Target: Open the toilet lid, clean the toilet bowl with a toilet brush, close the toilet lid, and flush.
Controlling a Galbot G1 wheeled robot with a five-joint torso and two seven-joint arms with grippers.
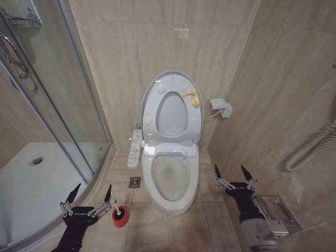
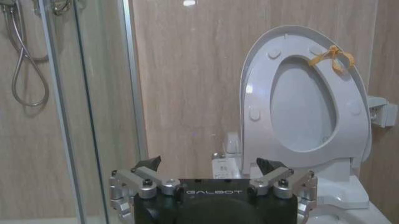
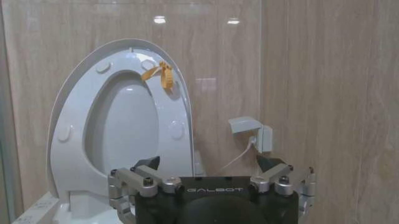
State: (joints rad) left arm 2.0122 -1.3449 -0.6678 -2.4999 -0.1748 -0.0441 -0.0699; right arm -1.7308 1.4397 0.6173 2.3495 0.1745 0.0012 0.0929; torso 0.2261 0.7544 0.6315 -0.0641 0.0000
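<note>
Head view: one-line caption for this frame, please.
Toilet lid and seat raised over the toilet bowl; left gripper open beside the toilet brush, right gripper open.

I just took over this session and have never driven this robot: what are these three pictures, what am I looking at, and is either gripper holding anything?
The wide picture comes from the camera on the robot's head, looking down at a bathroom floor. The other two come from cameras on each wrist, looking past that arm's own fingers.

The black arms at the bottom of the head view are the robot's. The left gripper hovers low beside the shower tray, open and empty. The right gripper hovers to the right of the toilet, also open and empty.

In the middle is the toilet bowl. The toilet lid and the ring seat, with its yellow tag, both stand upright against the wall. The toilet brush sits in its red cup holder on the floor, just by the left gripper. A control panel is at the bowl's left.
</note>
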